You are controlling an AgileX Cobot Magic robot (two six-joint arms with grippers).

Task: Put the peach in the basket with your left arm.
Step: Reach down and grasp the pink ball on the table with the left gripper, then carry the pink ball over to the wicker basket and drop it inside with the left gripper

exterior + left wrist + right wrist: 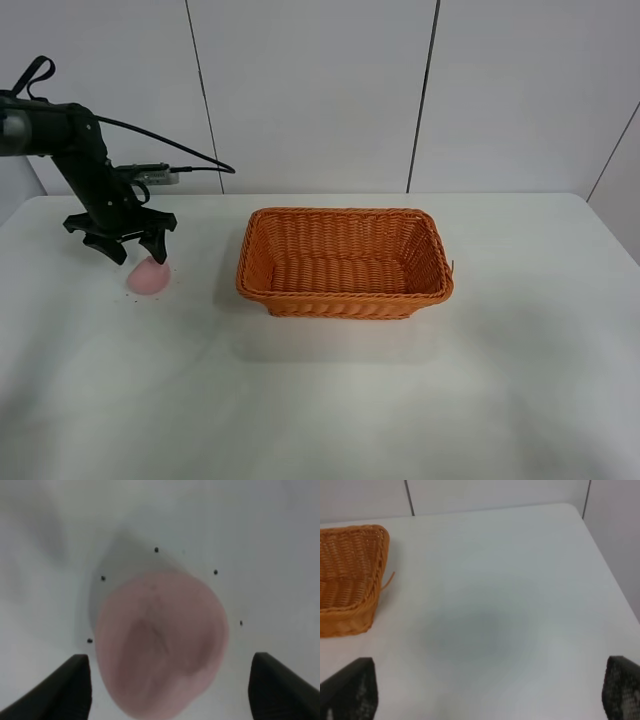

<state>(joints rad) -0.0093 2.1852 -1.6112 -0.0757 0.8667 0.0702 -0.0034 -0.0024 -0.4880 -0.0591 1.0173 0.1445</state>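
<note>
White table [320,400] carried the peach [147,276] at its left side, well apart from the orange wicker basket [340,300]. Over the peach hung the left tool [135,256], spread, a finger on either side. The right tool [486,692] was spread wide too.

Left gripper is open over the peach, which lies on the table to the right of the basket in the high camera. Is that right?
No. The exterior high view shows the peach lying on the table to the left of the basket, not the right. The left gripper is open over it, as you said.
</note>
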